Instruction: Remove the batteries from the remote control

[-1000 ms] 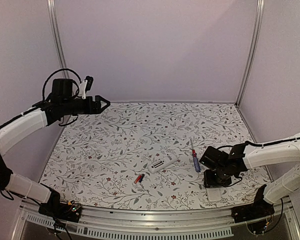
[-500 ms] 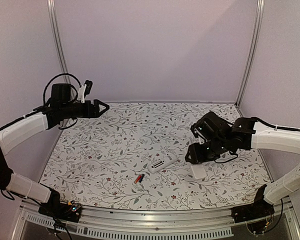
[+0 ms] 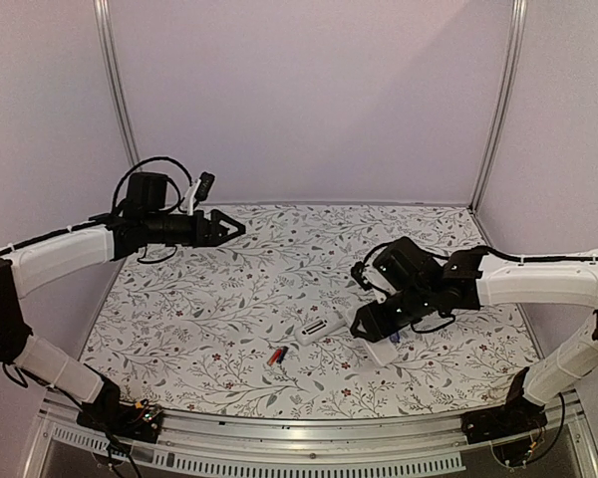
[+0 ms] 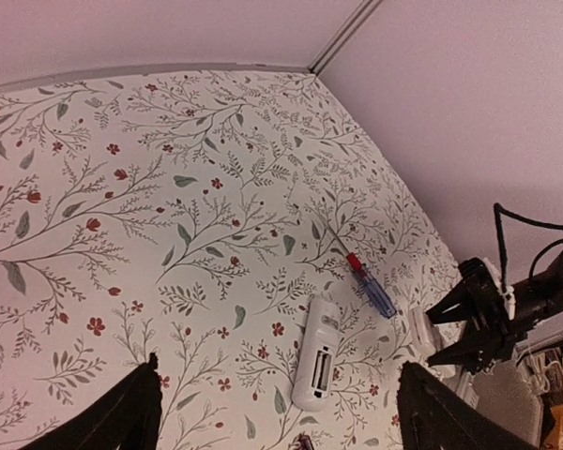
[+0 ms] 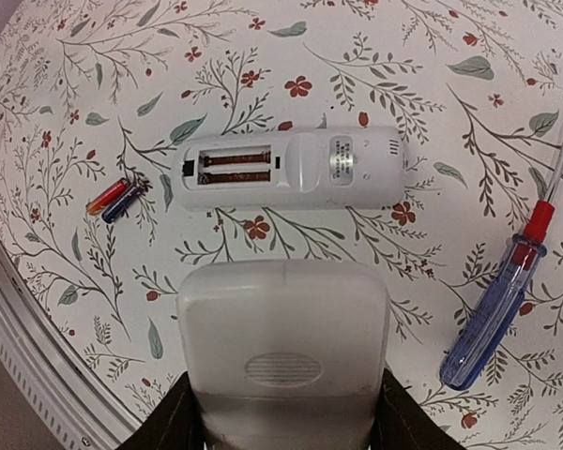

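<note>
The right tool [image 5: 286,417] is closed on a flat white cover [image 5: 281,347], one finger at each long side, and holds it above the tabletop [image 3: 229,289], toward the near edge and a little right of the middle. The remote control [image 5: 291,169] lies flat just beyond the cover with its recess face up. Inside I see two brownish rows, and I cannot tell if a cell remains there. Two batteries [image 5: 117,199] lie side by side just left of it, nearer to the near edge, so I judge the unloading mostly done. To do this step well, the cover should line up with the remote's open recess and go back onto it. It should be kept off the batteries, which can roll, and off the screwdriver [image 5: 507,300] at the right. The left tool [image 3: 237,226] is wide open, holds nothing, and is high near the far left corner
</note>
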Tool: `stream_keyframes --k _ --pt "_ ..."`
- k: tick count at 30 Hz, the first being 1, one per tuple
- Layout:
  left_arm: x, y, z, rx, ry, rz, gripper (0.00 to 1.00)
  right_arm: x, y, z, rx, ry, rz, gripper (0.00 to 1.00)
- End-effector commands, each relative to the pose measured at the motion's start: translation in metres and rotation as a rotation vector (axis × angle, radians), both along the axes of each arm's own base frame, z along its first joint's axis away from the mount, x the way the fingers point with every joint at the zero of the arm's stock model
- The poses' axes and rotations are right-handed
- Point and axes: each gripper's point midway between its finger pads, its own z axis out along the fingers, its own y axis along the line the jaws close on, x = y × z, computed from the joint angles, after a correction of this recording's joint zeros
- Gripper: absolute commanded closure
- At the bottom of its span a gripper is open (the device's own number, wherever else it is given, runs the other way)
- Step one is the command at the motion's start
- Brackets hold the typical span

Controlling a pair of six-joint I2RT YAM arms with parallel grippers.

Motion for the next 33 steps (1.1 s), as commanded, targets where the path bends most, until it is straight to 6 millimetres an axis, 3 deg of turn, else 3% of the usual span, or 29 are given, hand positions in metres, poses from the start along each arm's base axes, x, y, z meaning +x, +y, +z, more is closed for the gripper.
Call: stream_keyframes --k 1,7,13,24,33 --pt "-0.029 -0.037 0.033 -0.091 0.027 -0.103 0.13 -0.001 0.014 0.025 0.085 -0.114 0.107 0.55" --pt "-0.083 -0.087 0.002 -0.162 0.140 -0.148 0.14 -0.015 0.019 0.030 0.116 -0.166 0.182 0.54" --pt "-0.125 -0.120 -0.022 -0.208 0.208 -0.168 0.14 -0.028 0.046 0.024 0.131 -0.206 0.285 0.54" --pt "-0.146 -0.150 -0.065 -0.196 0.373 -0.260 0.13 -0.038 0.075 0.020 0.122 -0.266 0.403 0.54" --pt "-0.144 -0.170 -0.078 -0.187 0.423 -0.288 0.22 -0.039 0.084 0.012 0.108 -0.296 0.471 0.54"
